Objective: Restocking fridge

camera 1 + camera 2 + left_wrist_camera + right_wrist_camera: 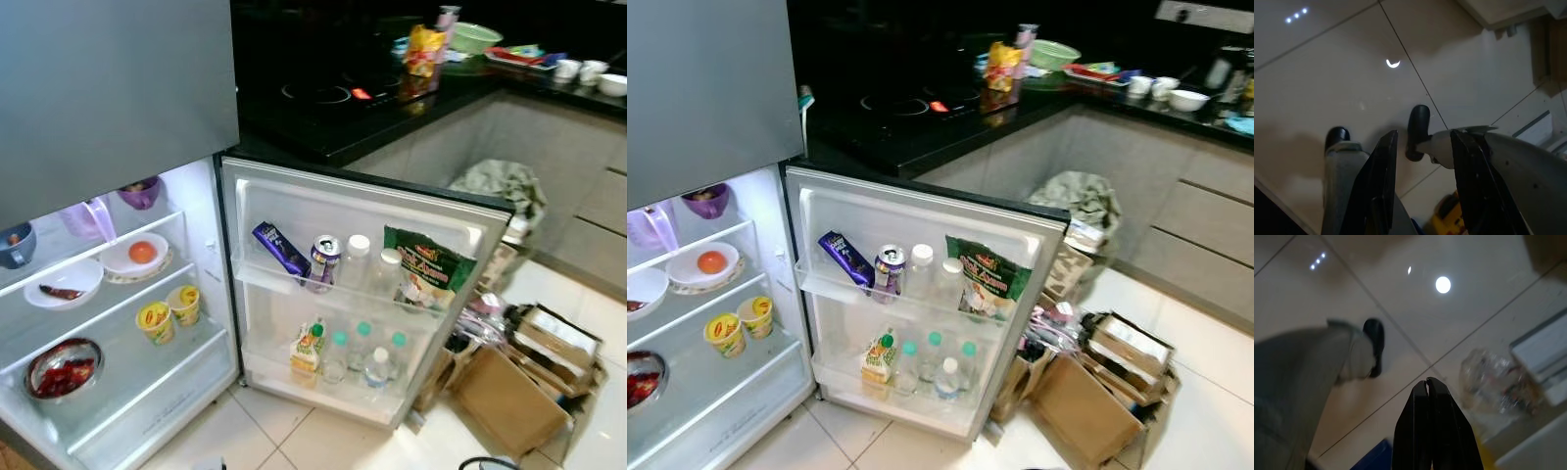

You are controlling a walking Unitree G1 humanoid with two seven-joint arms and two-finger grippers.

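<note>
my left gripper [1420,186] hangs over the pale tiled floor [1342,73] with its fingers spread apart and nothing between them; my right gripper [1431,431] hangs over the same floor with its fingers pressed together, tips touching. past the right one, a person's trouser leg [1298,382] and black shoe [1374,345] stand on the tiles, and a crumpled clear plastic bag [1493,382] lies near. ahead of me the fridge [118,323] is open. on its door [362,294], the lower rack holds a juice carton [308,348] beside green-capped bottles [364,348], and the upper rack carries a purple chocolate bar [279,247], a can [324,259], two white-capped bottles [358,259] and a green snack bag [426,269]. inside, two yellow cups [168,311] sit on the lowest shelf, a steel bowl of red food [61,370] on the same shelf, and a plate with an orange fruit [137,255] above. cardboard boxes [519,377] crowd the floor just beside the door. farther off, the black table [392,88] carries a yellow packet [423,49], a green bowl [475,37] and white cups [580,70].
</note>
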